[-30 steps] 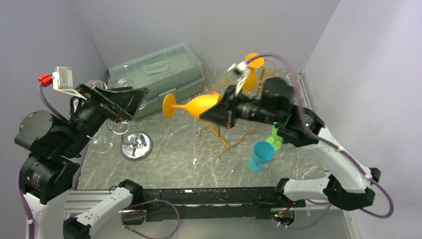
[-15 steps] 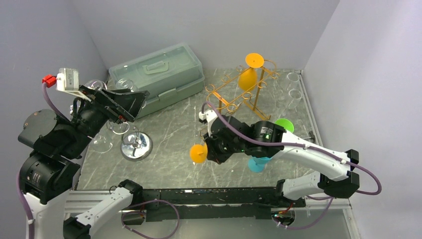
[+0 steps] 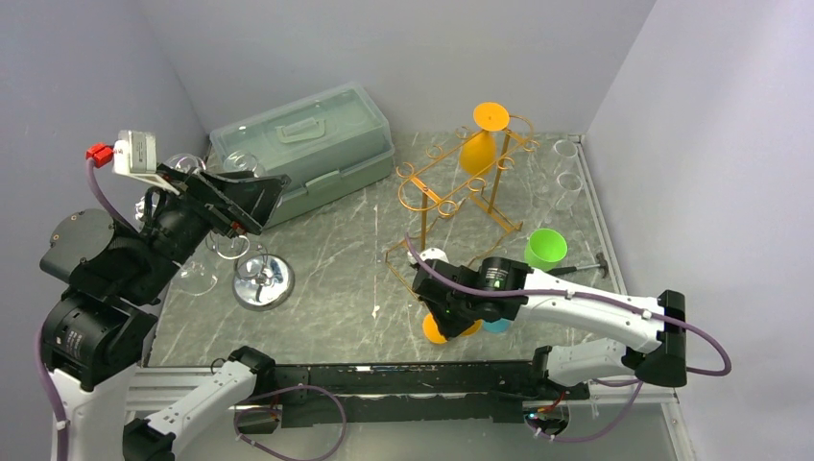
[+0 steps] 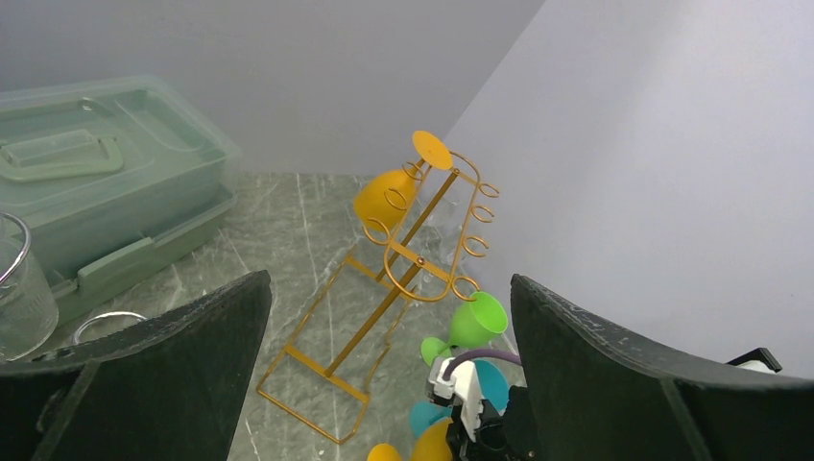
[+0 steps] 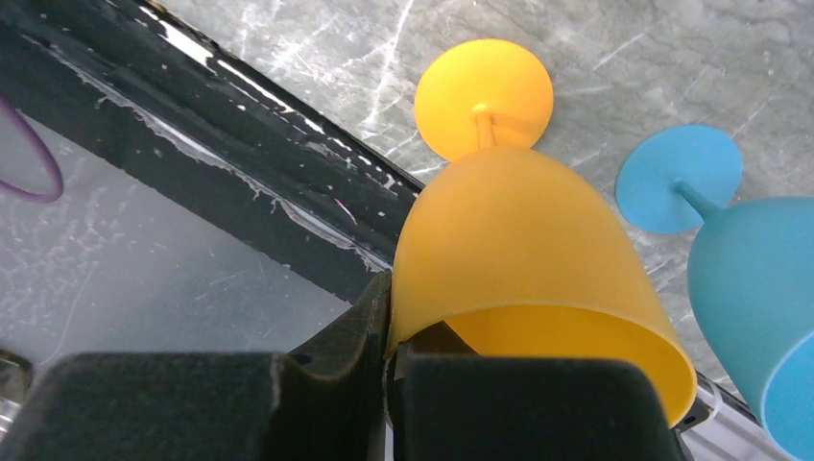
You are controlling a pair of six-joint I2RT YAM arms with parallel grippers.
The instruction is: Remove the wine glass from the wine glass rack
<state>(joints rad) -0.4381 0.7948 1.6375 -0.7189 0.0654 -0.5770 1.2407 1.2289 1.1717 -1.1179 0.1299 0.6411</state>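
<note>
Since the right claw point(image 5: 389, 336) pinches the orange wine glass point(image 5: 518, 250) by the bowl's rim, one finger inside and one outside, the glass is off the wine glass rack point(image 3: 461, 187) and hangs foot-down below the claw. Its round foot sits low over the marble surface point(image 3: 326, 259); whether it touches cannot be told. A blue wine glass point(image 5: 758, 279) stands just beside the claw on one side, and the black rail point(image 5: 192, 125) at the surface's edge runs close on the other.

The step in hand looks like the set-down. It would go best with a straight descent until the foot lies flat, away from the rail and the blue glass. The fingers should part only then and lift straight up, so the inner one does not drag the bowl over.

Well beyond the claw, the rack carries a second orange glass point(image 3: 477, 149) upside down. The left claw point(image 4: 391, 288) hangs raised and spread wide, holding nothing.
</note>
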